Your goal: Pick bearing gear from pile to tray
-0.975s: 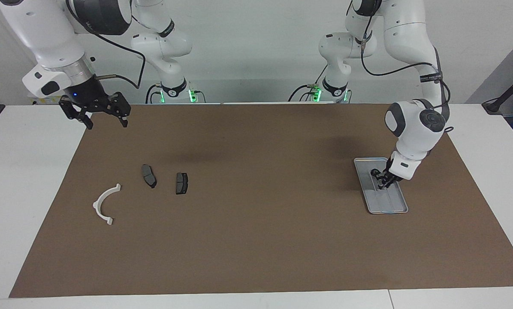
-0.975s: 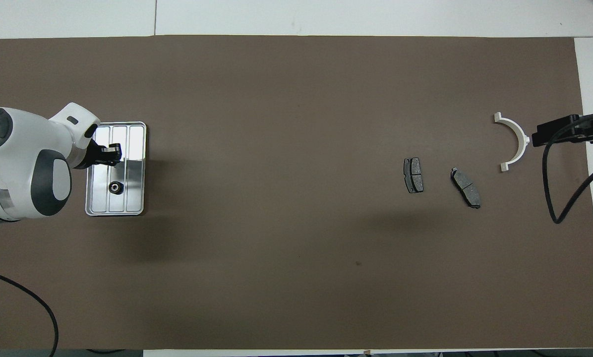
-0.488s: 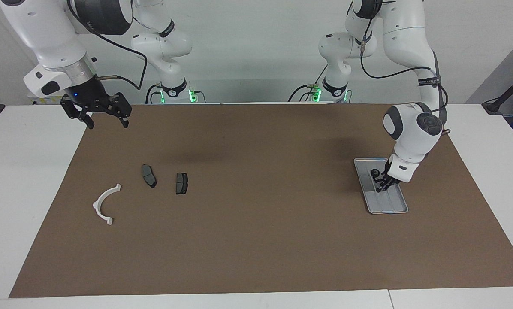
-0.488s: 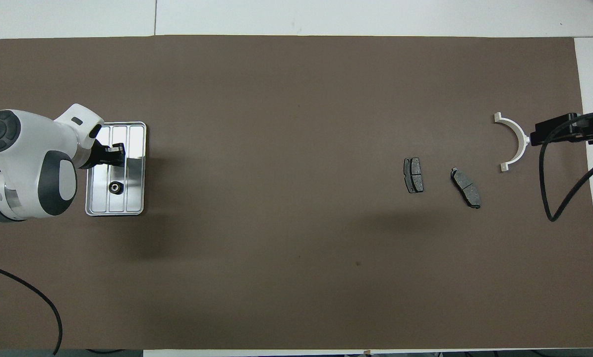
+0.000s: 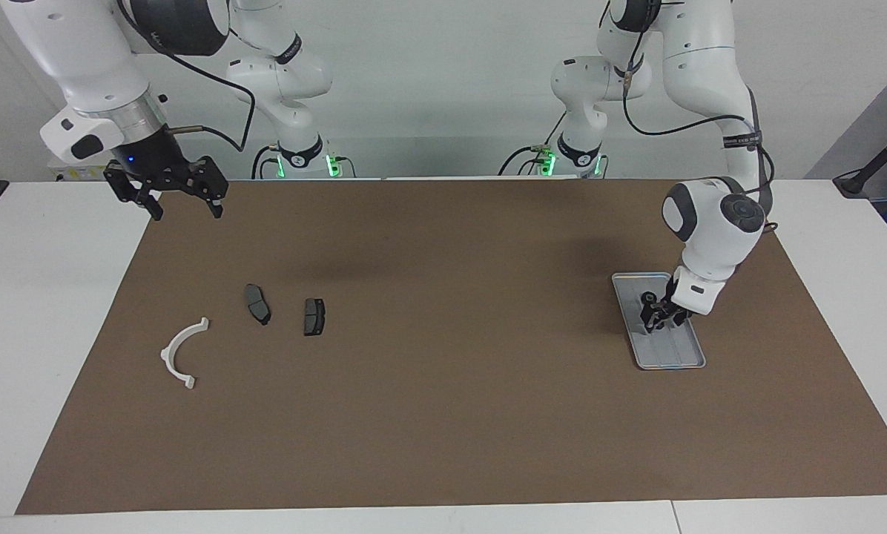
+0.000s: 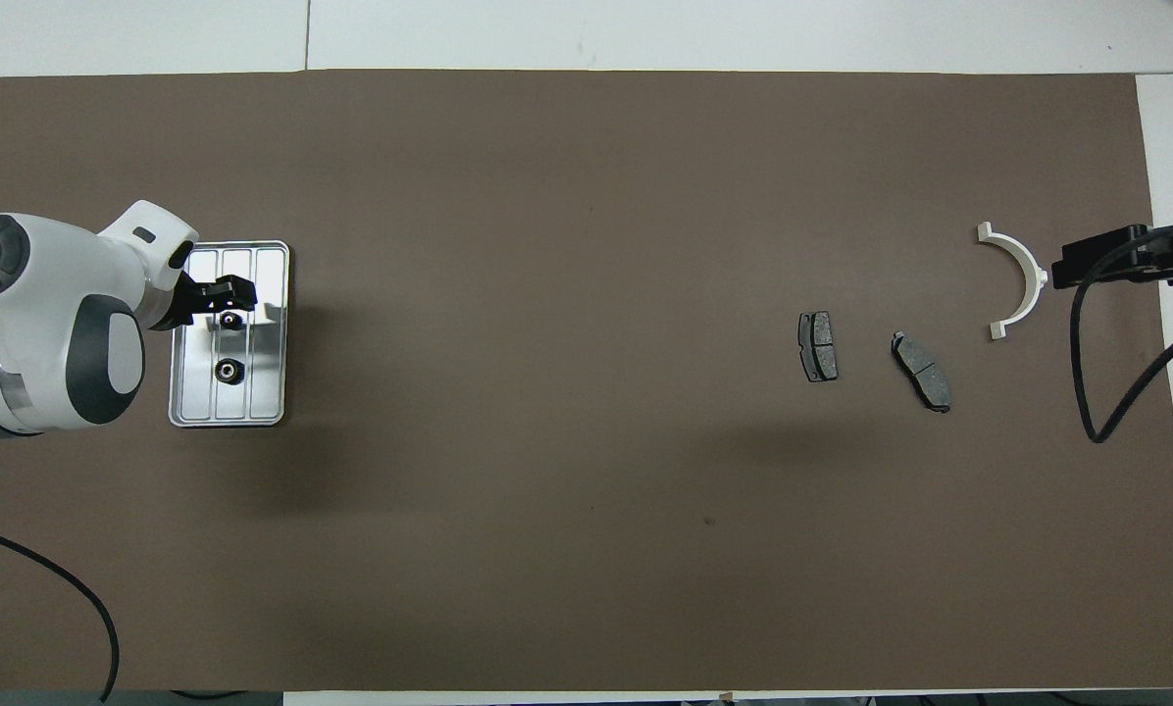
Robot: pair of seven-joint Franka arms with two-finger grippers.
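The silver tray (image 5: 690, 363) lies toward the left arm's end of the table; it also shows in the overhead view (image 6: 271, 257). Two small black rings lie on its floor, one nearer to the robots (image 6: 226, 370) and one a little farther out (image 6: 227, 320). My left gripper (image 5: 657, 317) hangs low over the tray, open and empty, just above the farther ring (image 6: 216, 293). My right gripper (image 5: 184, 205) waits open and raised over the mat's edge at the right arm's end (image 6: 1087, 263). The pile holds a white half-ring bracket (image 5: 180, 353) and two brake pads (image 5: 257, 303) (image 5: 314, 317).
A brown mat (image 5: 443, 386) covers most of the white table. The bracket (image 6: 1023, 279) and pads (image 6: 818, 346) (image 6: 921, 371) lie toward the right arm's end. The right arm's black cable (image 6: 1087, 373) hangs over the mat's edge.
A second black ring now lies on the tray under my left gripper, which has let it go. The right arm has barely moved.
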